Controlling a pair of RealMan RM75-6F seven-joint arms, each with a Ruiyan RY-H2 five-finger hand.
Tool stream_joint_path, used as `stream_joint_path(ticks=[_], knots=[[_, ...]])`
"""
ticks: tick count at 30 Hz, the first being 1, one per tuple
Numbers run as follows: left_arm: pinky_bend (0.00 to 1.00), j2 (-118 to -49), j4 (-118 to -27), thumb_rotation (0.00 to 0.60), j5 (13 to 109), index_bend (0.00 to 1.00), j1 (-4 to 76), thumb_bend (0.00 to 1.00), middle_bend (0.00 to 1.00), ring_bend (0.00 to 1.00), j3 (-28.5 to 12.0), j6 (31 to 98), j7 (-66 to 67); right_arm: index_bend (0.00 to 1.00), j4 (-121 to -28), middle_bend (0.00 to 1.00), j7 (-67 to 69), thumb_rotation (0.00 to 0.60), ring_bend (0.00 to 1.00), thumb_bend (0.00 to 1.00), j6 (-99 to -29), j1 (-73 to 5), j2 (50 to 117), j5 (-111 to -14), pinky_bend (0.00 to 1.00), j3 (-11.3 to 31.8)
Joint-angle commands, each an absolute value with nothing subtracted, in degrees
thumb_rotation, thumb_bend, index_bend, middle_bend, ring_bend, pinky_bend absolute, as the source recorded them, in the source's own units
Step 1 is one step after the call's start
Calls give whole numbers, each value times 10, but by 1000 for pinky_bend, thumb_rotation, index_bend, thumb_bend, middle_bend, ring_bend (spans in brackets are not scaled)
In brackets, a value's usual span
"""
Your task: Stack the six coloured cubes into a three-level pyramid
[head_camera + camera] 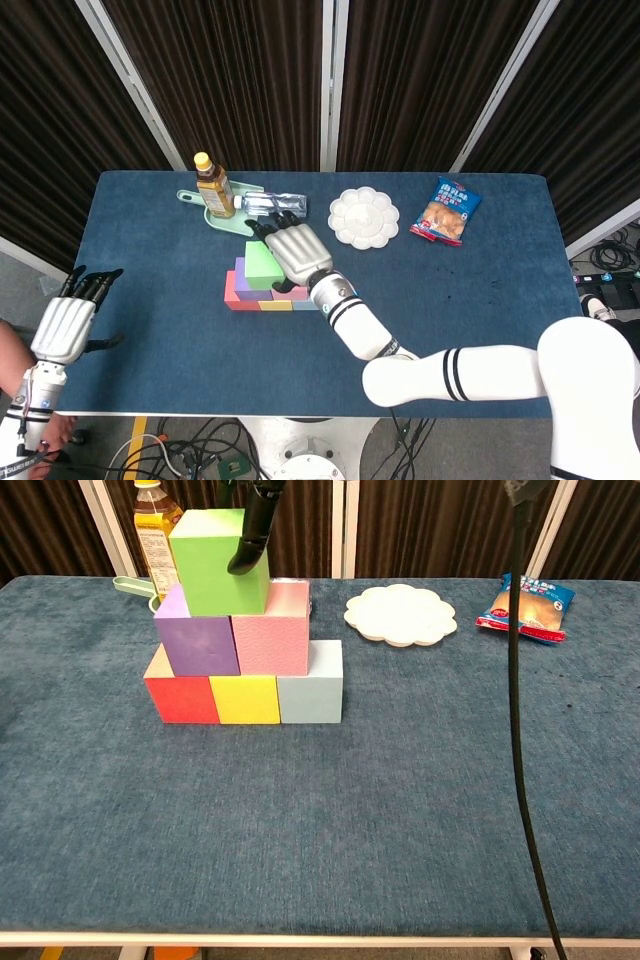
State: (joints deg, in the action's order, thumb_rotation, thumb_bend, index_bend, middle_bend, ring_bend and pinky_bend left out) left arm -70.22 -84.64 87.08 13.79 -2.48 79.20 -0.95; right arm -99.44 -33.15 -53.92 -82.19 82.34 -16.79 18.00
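The right arm reaches from the lower right across the surface [480, 300], its white forearm angled up and to the left, wrist extended. The right hand [293, 252] lies palm down, its dark-tipped fingers [250, 550] open beside the green cube [215, 562]; in the chest view one finger overlaps the cube's front face. The left hand [63, 327] hangs off the surface's left edge, back toward the head camera, fingers straight, slightly apart and holding nothing.
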Motion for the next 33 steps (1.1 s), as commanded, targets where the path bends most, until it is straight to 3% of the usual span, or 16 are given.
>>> stream_joint_path(ticks=[1, 7, 10, 14, 22, 27, 33], knots=[[63, -702, -846, 600, 870, 110, 139, 41, 150, 145, -26, 791, -10, 0, -1002, 116, -330, 600, 0, 132, -539, -819, 817, -169, 0, 180], [63, -698, -836, 600, 854, 110, 135, 41, 150, 145, -33, 793, -21, 0, -1072, 38, -290, 600, 0, 131, -583, -758, 751, -237, 0, 178], [63, -695, -821, 600, 834, 110, 126, 41, 150, 145, -43, 803, -29, 0, -1129, 34, -247, 600, 0, 136, -637, -678, 695, -329, 0, 148], [63, -701, -793, 600, 805, 110, 107, 41, 150, 145, -56, 826, -34, 0, -1148, 42, -168, 600, 0, 143, -725, -542, 639, -498, 0, 69], [63, -714, -790, 600, 794, 110, 68, 39, 150, 144, -49, 867, -20, 0, -1031, 54, 29, 600, 0, 147, -845, -329, 631, -733, 0, -63], [62, -713, -820, 600, 801, 110, 50, 37, 150, 119, -29, 873, 15, 0, -958, 53, 97, 600, 0, 148, -880, -255, 663, -782, 0, -89], [62, -708, -858, 600, 803, 110, 38, 36, 150, 119, -19, 877, 50, 0, -926, 54, 122, 600, 0, 147, -905, -210, 674, -820, 0, -85]])
